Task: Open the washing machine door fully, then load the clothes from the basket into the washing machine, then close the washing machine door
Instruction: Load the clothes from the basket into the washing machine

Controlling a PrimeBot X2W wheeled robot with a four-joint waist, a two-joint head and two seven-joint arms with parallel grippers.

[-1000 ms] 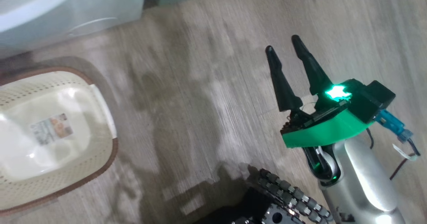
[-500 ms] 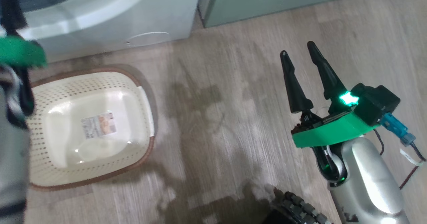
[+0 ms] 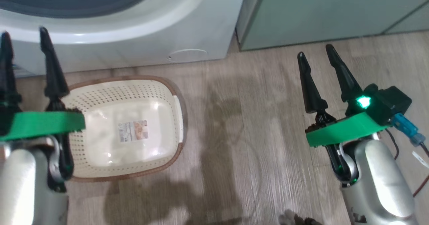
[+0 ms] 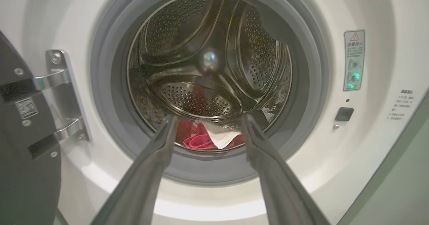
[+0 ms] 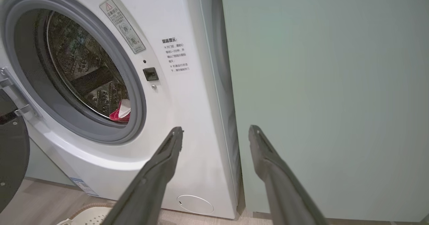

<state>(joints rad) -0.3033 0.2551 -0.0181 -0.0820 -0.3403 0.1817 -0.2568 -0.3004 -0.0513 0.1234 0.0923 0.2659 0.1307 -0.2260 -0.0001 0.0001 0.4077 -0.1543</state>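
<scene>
Red fabric with a white panel, the clothes [image 4: 204, 140] lie low at the front of the perforated steel drum [image 4: 201, 50], just behind the grey rubber gasket [image 4: 109, 84] of the big white front-loading washing machine [image 4: 368, 144]. The round, black-ringed washing machine door [image 4: 20, 144] stands swung out to the left on its bright metal hinge [image 4: 63, 94], well clear of the opening.

On the pale wood-look floor [image 3: 254, 134], close in front of the machine, sits the cream perforated plastic basket [image 3: 134, 88] with its brown woven-look rim; a small printed sticker [image 3: 133, 131] shows on its glossy bottom.

From where I stand, the left gripper [image 3: 23, 34] hangs above the basket's left side, its two long dark fingers spread apart with nothing between them; its wrist camera looks straight into the drum past those parted fingers [image 4: 150, 164]. The right gripper [image 3: 315, 50] hovers over bare floor well to the right of the basket, jaws likewise wide and holding nothing. It points at the seam where the machine's right flank meets a pale green cabinet [image 5: 318, 101]. A round filter cap [image 5: 195, 204] sits low on the machine's front.
</scene>
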